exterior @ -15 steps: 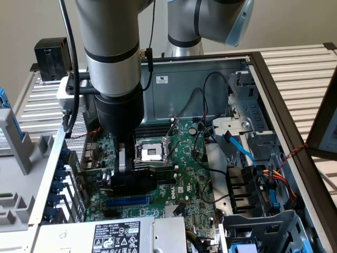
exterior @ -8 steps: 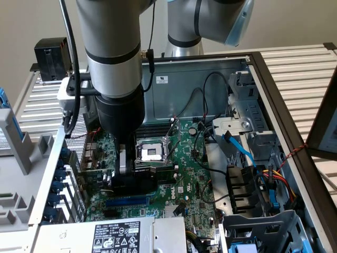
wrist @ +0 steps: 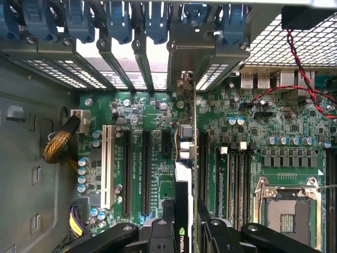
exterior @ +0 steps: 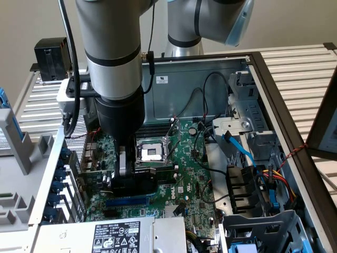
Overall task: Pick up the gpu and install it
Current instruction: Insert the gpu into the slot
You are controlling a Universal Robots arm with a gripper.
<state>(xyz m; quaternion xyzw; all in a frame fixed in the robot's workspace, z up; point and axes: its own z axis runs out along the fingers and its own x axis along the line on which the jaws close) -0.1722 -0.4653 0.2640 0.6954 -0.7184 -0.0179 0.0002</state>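
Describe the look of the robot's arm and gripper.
The arm is a stack of silver-grey cylinders with a black band and a black wrist section; a pale blue cap covers one joint. Black cables run alongside it. The gripper is black, with bolted angular links.

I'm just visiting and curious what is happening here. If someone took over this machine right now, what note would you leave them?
Gripper: shut on the thin green circuit-board graphics card, holding it on edge.
Card: down inside the open computer case, over the large green motherboard, among its long dark expansion slots. Its silvery metal end bracket is at the rear slot openings.
Done: card picked up and brought to the slots.
Left: I cannot tell whether it is fully seated; the gripper has not let go.
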